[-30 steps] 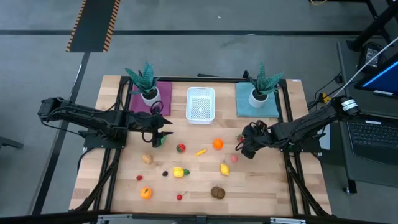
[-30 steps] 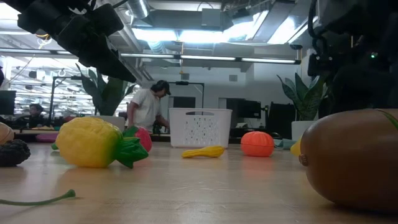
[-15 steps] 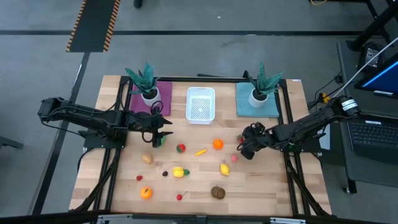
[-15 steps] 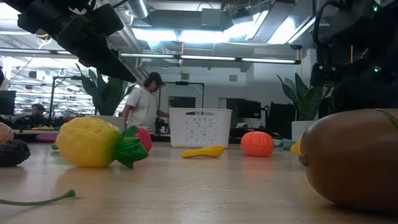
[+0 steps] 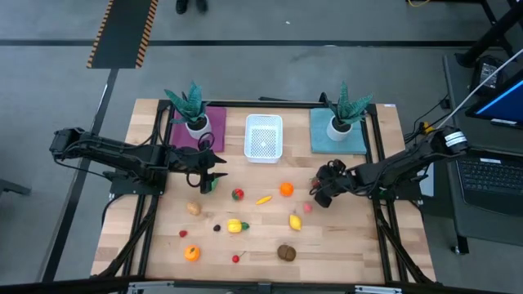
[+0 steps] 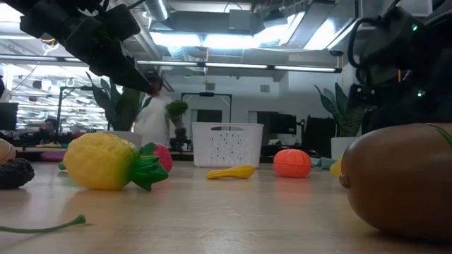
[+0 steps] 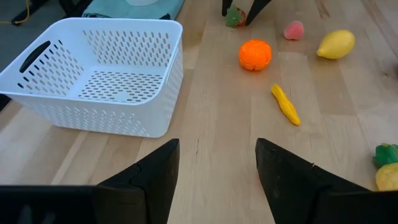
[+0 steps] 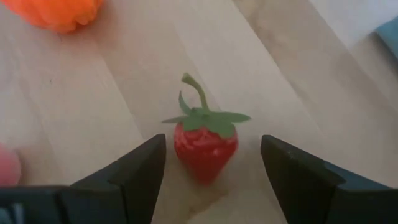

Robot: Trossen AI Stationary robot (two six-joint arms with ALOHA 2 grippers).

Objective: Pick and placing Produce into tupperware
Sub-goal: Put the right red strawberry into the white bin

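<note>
- The desk (image 5: 163, 245) carries the loose produce across its middle and front. The white tupperware (image 5: 264, 136) stands at the back centre, between the two mats, and I see nothing in it yet.
- My left gripper (image 5: 214, 174) waits over the desk's left side with its fingers apart. They hold nothing, and the tupperware is near them.
- My right gripper (image 5: 319, 189) is low on the right side. It is clearly the nearer arm to the strawberry (image 8: 205, 144).
- The strawberry lies on the wood directly ahead of the right fingers (image 8: 134, 180), centred in the gap. Its leafy stem points away from the gripper.
- These fingers are well apart and touch nothing. I judge that the next move is a short advance, then closing.
</note>
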